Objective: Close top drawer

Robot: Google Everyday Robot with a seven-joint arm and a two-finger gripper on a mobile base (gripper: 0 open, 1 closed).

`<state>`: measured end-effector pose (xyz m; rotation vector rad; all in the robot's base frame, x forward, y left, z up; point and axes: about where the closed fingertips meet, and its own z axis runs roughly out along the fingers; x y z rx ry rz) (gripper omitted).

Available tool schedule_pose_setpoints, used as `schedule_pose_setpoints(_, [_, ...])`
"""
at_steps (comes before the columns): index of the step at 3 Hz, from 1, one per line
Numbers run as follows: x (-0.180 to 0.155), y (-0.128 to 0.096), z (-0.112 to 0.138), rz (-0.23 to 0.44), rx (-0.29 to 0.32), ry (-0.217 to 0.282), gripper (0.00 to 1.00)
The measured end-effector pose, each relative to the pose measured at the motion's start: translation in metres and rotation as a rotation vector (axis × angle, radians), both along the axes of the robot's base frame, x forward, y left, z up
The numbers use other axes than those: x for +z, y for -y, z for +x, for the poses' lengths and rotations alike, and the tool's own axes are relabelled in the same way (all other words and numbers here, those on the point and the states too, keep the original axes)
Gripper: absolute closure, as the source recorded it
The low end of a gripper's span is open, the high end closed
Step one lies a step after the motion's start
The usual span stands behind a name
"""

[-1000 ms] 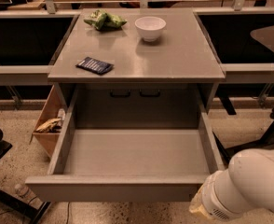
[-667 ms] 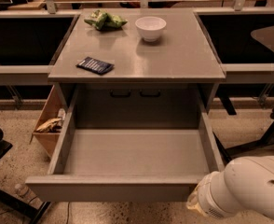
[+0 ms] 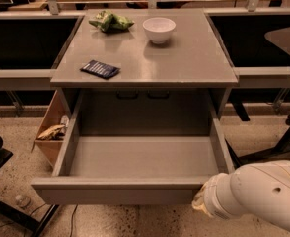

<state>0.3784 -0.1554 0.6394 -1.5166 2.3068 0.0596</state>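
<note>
A green bag (image 3: pixel 110 21) is laid at the desk's (image 3: pixel 184 58) back left corner, a white bowl (image 3: pixel 159 29) by the back edge, a dark packet (image 3: pixel 100 69) near the left edge; the gripper (image 3: pixel 200 204) is held below the front right corner.

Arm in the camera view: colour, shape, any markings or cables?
The arm is a fat, rounded, glossy white shell with one small dark dot on its side and dark lettering at the picture's right edge. It narrows to a ribbed cuff with a pale yellowish tip. No cables show. The hand is hidden past that tip, by the right front corner of the top drawer.
</note>
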Motion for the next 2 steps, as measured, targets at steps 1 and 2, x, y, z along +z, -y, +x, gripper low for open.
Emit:
schedule_pose_setpoints(1, [0.000, 0.000, -0.001, 0.000, 0.000, 0.001, 1.00])
schedule_pose_setpoints(2, [0.003, -0.010, 0.017, 0.019, 0.044, -0.006, 1.00])
